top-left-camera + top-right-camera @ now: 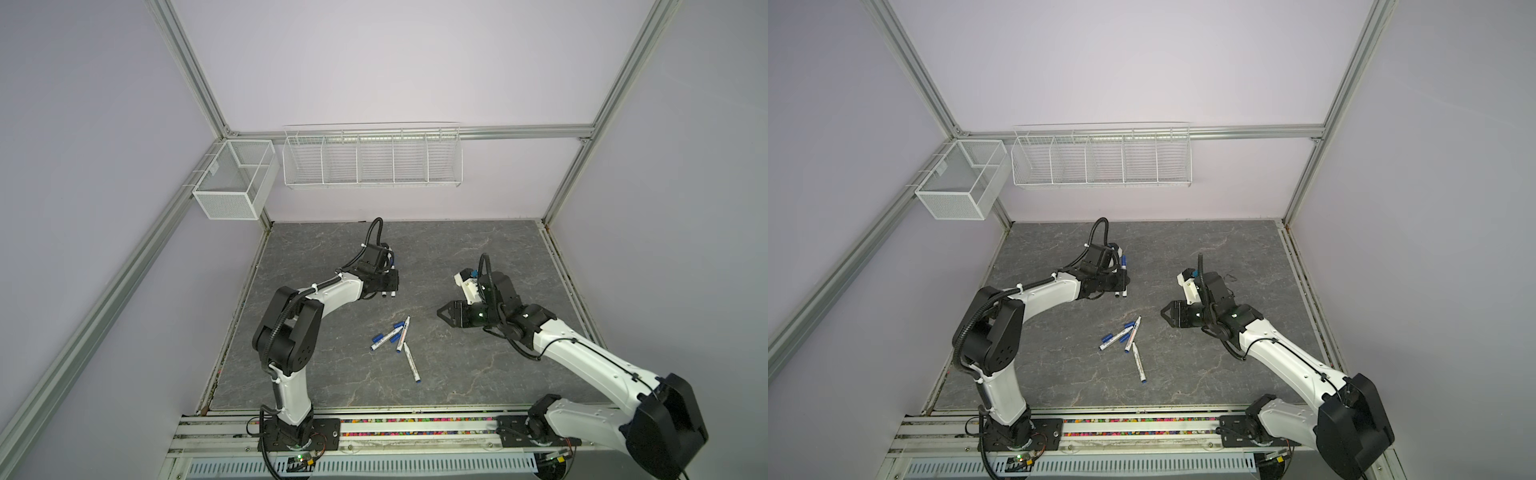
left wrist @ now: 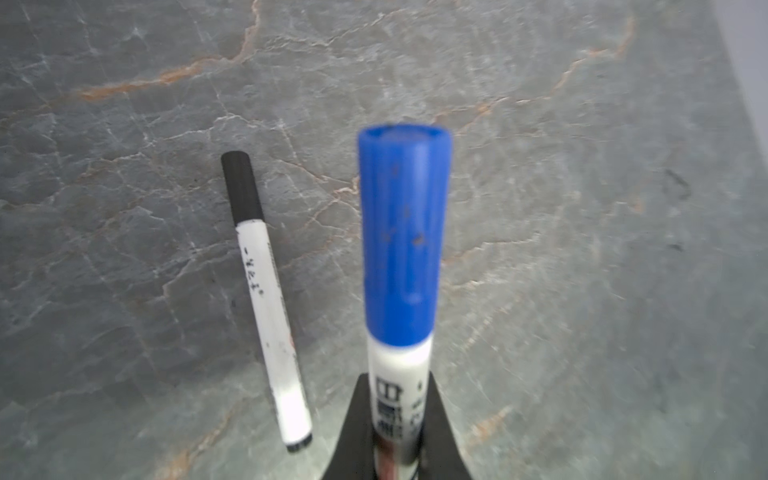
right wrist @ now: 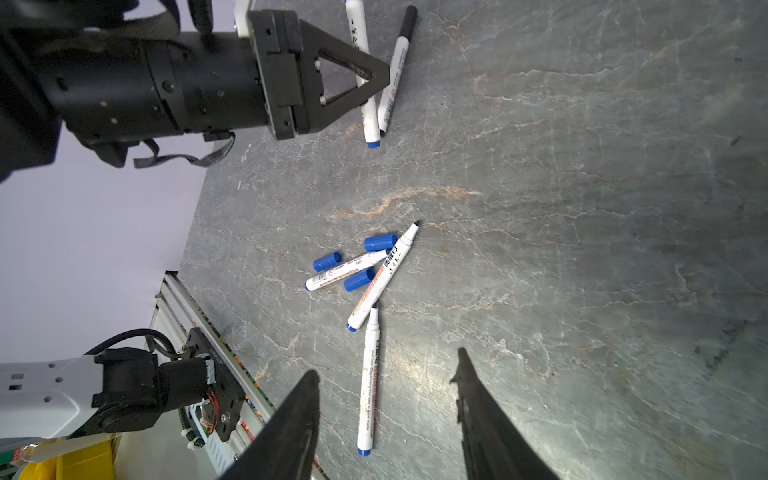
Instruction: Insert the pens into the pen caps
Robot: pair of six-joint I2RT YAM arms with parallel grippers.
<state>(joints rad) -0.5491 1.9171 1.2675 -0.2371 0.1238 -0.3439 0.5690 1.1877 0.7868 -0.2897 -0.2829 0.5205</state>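
While left claw grips a pen and right claw gapes, I see veined grey tabletop, lilac walls.

right end effector: spread, empty | pens, blue caps clustered | left end effector: seemingly pinching blue-plugged pen

Robot lab cell: aluminium frame, wire baskets, stone-look tabletop.

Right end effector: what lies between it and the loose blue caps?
Two uncapped pens, seen in the right wrist view: a lone pen nearest the open right end effector, and a slanted pen beside the blue caps.
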